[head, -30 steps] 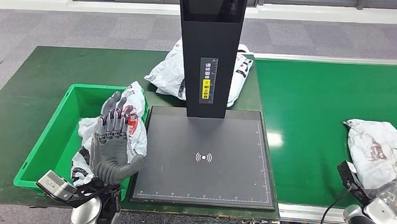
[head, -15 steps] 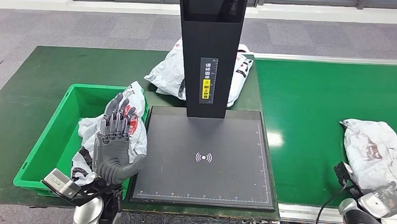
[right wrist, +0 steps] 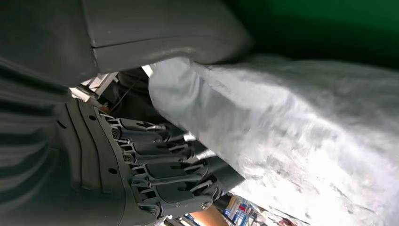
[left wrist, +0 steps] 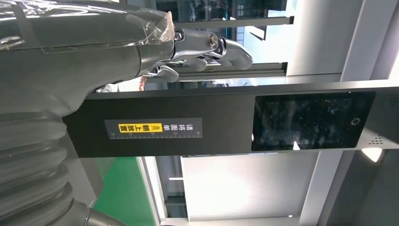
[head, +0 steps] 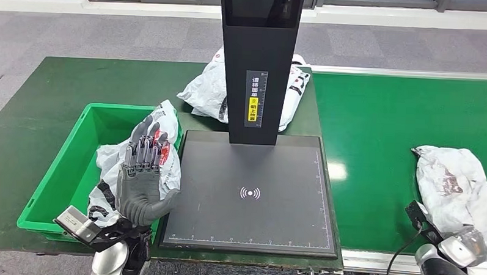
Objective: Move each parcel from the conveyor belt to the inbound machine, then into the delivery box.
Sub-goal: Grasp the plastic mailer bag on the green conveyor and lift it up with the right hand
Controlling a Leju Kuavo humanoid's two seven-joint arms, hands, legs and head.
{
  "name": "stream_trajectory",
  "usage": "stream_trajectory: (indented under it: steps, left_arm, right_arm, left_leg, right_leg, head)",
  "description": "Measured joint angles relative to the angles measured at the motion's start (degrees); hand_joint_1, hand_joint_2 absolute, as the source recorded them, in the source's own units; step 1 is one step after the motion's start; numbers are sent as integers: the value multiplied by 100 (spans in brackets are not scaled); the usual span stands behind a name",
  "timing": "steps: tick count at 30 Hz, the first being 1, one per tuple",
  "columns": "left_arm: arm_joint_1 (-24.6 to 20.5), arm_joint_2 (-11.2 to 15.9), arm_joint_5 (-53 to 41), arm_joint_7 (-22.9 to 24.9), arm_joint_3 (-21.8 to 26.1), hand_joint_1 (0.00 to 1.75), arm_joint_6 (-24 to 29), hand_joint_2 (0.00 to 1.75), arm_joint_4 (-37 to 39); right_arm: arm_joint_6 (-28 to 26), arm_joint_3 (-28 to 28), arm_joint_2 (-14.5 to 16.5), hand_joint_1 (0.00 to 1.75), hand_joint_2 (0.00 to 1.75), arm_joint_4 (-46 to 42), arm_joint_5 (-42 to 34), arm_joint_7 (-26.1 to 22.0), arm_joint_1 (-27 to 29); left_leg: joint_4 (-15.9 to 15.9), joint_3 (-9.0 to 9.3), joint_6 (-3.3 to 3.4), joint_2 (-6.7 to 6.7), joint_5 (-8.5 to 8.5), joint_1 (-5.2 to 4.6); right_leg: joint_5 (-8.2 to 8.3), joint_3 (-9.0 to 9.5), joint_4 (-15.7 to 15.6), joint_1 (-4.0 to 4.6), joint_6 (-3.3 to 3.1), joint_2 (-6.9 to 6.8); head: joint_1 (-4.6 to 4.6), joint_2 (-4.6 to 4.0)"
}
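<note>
- The left hand (head: pixel 140 186) is raised, fingers pointing up, straight and spread, holding nothing; it hovers at the near right corner of the green delivery box (head: pixel 61 168).
- Right behind that hand a white parcel (head: pixel 167 153) leans over the box's right wall, partly inside the box.
- Just to the right of the left hand lies the inbound machine's dark scan plate (head: pixel 251 193), with its black column (head: pixel 259 64) rising at the far edge.
- A second white parcel (head: pixel 206 90) lies on the table behind the column.
- The right hand (right wrist: pixel 160 174) is at the near end of a grey-white parcel on the conveyor belt (head: pixel 453 187), thumb over it and fingers curled beneath, pinching it.
- The green conveyor belt (head: pixel 376 130) stretches away from the right hand.
</note>
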Motion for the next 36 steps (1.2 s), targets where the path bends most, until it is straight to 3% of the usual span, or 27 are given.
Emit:
stream_trajectory:
  steps: [12, 15, 19, 25, 27, 31, 33, 36]
  left_arm:
    - [-10, 0, 3, 0, 0, 0, -7, 175, 78]
    - [-12, 0, 1, 0, 2, 0, 5, 175, 96]
    - [-13, 0, -15, 0, 2, 0, 40, 175, 107]
    - [-13, 0, -16, 0, 4, 0, 41, 175, 115]
    - [-13, 0, -31, 0, 8, 0, 44, 175, 116]
    - [-10, 0, -83, 0, 23, 0, 63, 175, 113]
    - [-1, 0, -108, 0, 46, 0, 87, 175, 89]
    - [19, 0, -120, 0, 99, 0, 113, 175, 21]
  right_arm:
    - [-94, 5, -1, 175, 175, -1, 10, -131, -33]
    - [-287, 20, 20, 175, 175, -4, 9, -407, -78]
    - [-783, 66, 181, 175, 175, -65, 3, -1144, -213]
    - [-922, 129, 402, 175, 175, -131, -15, -1410, -407]
    - [-1033, 129, 489, 175, 175, -187, -144, -1976, -429]
    - [-1173, 143, 976, 175, 175, -595, -624, -3857, -430]
    - [-1146, 260, 1400, 175, 175, -1104, -762, -4333, -282]
    - [-1057, 686, 2068, 175, 175, -2131, -907, -4620, 130]
  left_leg:
    - [0, -2, 0, -1, 0, 1]
    - [-1, -8, 0, -1, 0, 1]
    - [-1, -11, 0, 5, 1, 0]
    - [-1, -4, 1, -14, 9, 1]
    - [-2, -10, 1, -12, 9, 1]
    - [-4, -1, 0, 12, 8, 5]
    - [-5, 3, -3, 14, 9, 11]
    - [-8, 2, -8, 3, 12, 18]
  right_leg:
    - [0, 0, 0, 1, 0, 0]
    - [0, 2, 0, 1, 0, 0]
    - [1, 0, 0, 1, 1, 7]
    - [3, 3, 1, 1, 2, -12]
    - [3, 2, 1, 2, 2, -10]
    - [4, -1, 2, 5, 1, 15]
    - [3, -2, 2, 12, 0, 16]
    - [0, -3, 2, 20, -5, 5]
  head:
    - [0, -1]
    - [0, -1]
    - [-1, -1]
    - [-1, -1]
    - [-1, 0]
    - [-1, -1]
    - [-2, 0]
    - [-2, -1]
